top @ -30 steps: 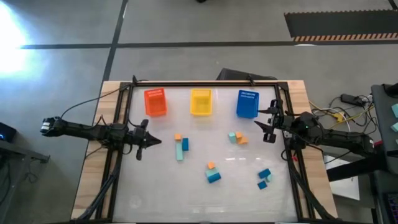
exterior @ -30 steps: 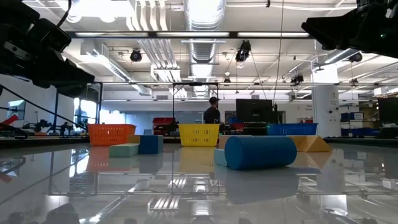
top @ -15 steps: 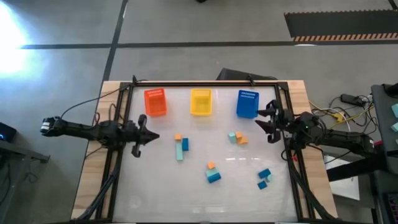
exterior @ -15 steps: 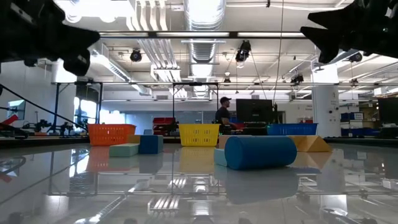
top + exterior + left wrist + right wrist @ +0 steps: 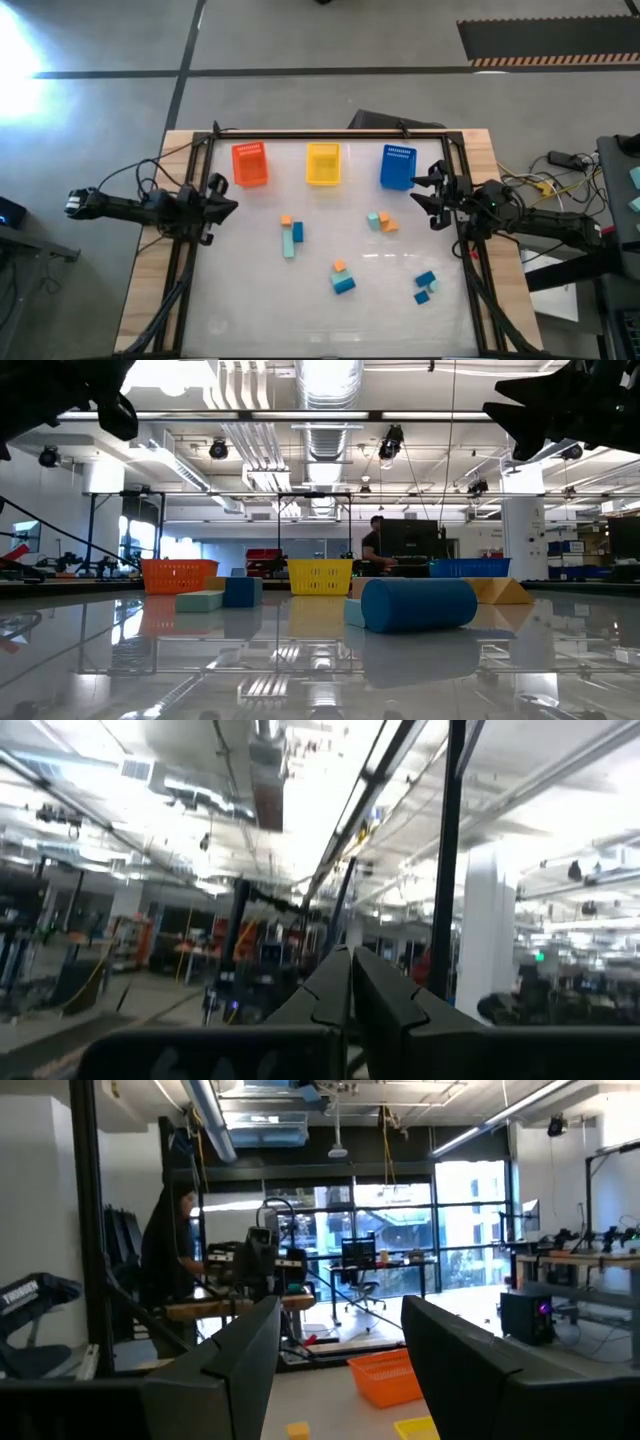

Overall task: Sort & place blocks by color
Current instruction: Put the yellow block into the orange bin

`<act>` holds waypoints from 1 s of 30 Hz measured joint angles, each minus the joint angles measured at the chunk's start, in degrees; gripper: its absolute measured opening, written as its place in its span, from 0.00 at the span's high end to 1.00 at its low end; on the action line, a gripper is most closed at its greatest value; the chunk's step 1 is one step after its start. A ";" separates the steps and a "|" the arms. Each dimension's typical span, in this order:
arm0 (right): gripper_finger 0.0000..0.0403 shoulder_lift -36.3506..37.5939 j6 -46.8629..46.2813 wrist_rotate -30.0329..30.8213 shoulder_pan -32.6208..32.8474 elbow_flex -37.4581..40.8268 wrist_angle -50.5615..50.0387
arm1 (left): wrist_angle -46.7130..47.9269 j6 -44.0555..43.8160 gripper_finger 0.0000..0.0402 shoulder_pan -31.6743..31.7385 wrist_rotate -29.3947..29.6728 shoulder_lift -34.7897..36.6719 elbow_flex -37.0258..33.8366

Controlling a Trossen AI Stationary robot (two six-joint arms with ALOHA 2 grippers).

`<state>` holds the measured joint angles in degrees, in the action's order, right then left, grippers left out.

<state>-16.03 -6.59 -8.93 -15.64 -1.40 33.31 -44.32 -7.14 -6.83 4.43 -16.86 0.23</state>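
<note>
Small orange, teal and blue blocks lie flat on the table in several clusters: an orange cube (image 5: 286, 220) with a teal bar (image 5: 290, 243) and a blue block (image 5: 298, 232); a teal and orange group (image 5: 380, 221); an orange, teal and blue group (image 5: 342, 277); a blue and teal group (image 5: 426, 286). My left gripper (image 5: 225, 205) is shut (image 5: 350, 985) and hovers at the table's left side, away from every block. My right gripper (image 5: 425, 200) is open (image 5: 340, 1370) at the table's right side, beside the blue bin, and holds nothing.
Three bins stand in a row along the far edge: orange (image 5: 250, 164), yellow (image 5: 322, 163) and blue (image 5: 397, 167). A black frame (image 5: 310, 133) borders the table. In the low view a blue block (image 5: 418, 604) stands nearest. A person (image 5: 376, 545) moves in the room behind.
My left gripper has drawn back toward the table's left edge and a little toward the far edge, and has risen until only part of it shows at the top of the low view. The blocks have stayed put. The person in the background has walked to the right.
</note>
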 joint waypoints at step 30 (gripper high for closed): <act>0.50 -0.28 3.67 2.52 0.00 -3.88 8.10 | 0.11 -22.63 1.00 0.00 23.32 -35.68 22.20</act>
<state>-16.32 -2.92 -6.41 -15.64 -5.28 41.41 -44.20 -29.76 -6.83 27.75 -52.54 22.43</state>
